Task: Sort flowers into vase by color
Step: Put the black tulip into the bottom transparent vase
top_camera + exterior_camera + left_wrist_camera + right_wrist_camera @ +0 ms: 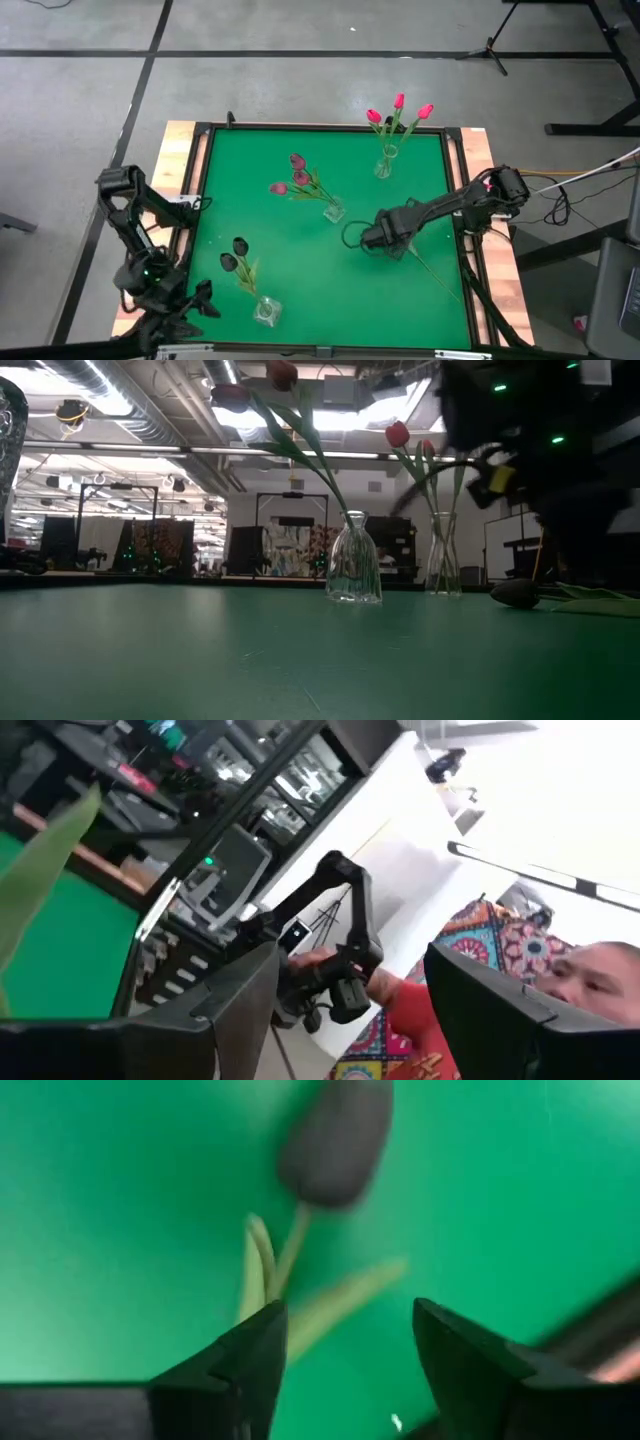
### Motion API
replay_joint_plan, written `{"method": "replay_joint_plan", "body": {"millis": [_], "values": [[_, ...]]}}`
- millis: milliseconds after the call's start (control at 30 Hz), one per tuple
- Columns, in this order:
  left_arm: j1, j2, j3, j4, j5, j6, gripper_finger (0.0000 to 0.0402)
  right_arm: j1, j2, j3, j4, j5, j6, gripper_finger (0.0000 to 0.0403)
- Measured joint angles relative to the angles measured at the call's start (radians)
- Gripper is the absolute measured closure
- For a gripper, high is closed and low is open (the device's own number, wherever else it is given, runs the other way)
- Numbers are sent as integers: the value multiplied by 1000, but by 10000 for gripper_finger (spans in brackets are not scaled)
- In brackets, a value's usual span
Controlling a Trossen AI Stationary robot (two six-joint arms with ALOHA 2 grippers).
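A near-black tulip [335, 1142] lies on the green table [300, 290], right of centre, with its stem [436, 271] running toward the near right corner. My right gripper [350, 1330] hangs just above it, pointing steeply down and open. The stem and leaves [300, 1295] run below one of its fingers, and no touch shows. In the low view the tulip's head [515, 592] rests on the table below the right arm [540, 450]. My left gripper [350, 970] is open and holds nothing. It stands at the near left corner [203, 299], pointing out into the room.
Three glass vases stand on the table. The far right one [383, 168] holds pink-red tulips [398, 110]. The middle one [333, 210] holds mauve tulips [296, 177], and the near left one [265, 312] holds dark tulips [234, 254]. A person [590, 975] shows beyond the table.
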Motion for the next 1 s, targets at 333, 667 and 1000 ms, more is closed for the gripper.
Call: {"method": "replay_joint_plan", "body": {"millis": [333,667,1000], "values": [[-112,-133,0,-5,-33,268,154,-120,-15,-32,102,-87,-304,178],[-132,-143,0,-7,-136,334,154,-118,-154,-261,412,-165,-184,178],[-127,-143,0,-7,-243,395,154,-118,-157,-301,458,-141,-138,207]]}}
